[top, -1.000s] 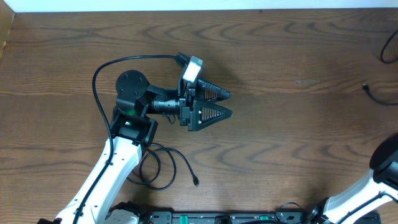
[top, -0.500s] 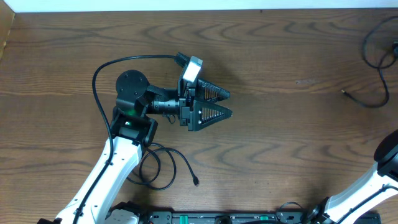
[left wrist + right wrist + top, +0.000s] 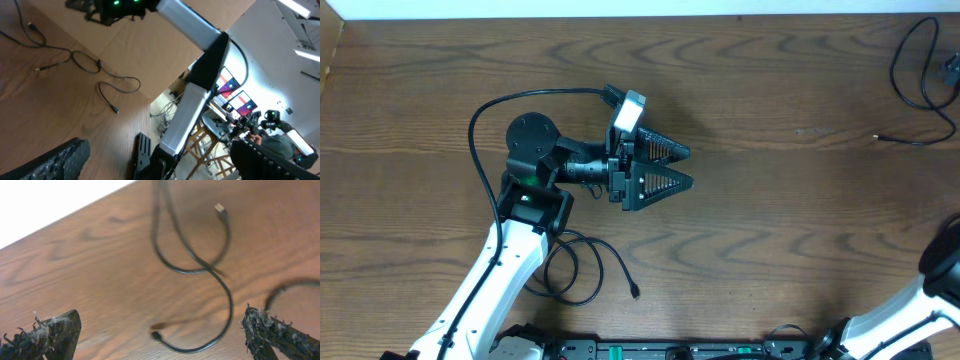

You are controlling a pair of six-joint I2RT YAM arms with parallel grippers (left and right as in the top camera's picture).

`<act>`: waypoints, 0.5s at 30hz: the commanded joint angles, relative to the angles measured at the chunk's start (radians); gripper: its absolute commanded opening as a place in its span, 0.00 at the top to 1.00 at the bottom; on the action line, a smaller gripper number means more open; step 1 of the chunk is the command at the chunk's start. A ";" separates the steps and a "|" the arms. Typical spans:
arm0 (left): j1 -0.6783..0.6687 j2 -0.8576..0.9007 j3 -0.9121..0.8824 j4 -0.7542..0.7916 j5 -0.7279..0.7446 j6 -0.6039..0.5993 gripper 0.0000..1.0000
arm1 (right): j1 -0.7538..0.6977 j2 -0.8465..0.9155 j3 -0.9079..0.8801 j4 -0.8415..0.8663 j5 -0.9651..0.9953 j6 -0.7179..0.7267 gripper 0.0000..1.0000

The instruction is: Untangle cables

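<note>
Left gripper [image 3: 688, 166] and right gripper [image 3: 160, 320] both apart, empty. Near-left cable [image 3: 632, 288] separate; far-right cable [image 3: 187, 271] looks looped. Next: grasp 1 strand, pull clear.

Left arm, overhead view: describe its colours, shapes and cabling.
The left arm has a white lower link and black joint housings, one with a green light. A thick black wire runs up to a light grey camera block. The left gripper has two black, triangular, ribbed fingers.
</note>
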 commanded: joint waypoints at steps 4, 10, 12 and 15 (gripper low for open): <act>0.001 -0.018 0.009 0.008 0.010 0.011 0.06 | 0.020 -0.110 0.007 -0.046 -0.286 -0.122 0.01; 0.001 -0.018 0.009 0.008 0.010 0.010 0.06 | 0.084 -0.117 0.006 -0.184 -0.397 -0.238 0.01; 0.001 -0.018 0.009 0.008 0.010 0.010 0.06 | 0.117 -0.117 0.006 -0.224 -0.405 -0.271 0.01; 0.001 -0.018 0.009 0.008 0.010 0.011 0.06 | 0.174 -0.117 0.006 -0.270 -0.405 -0.303 0.01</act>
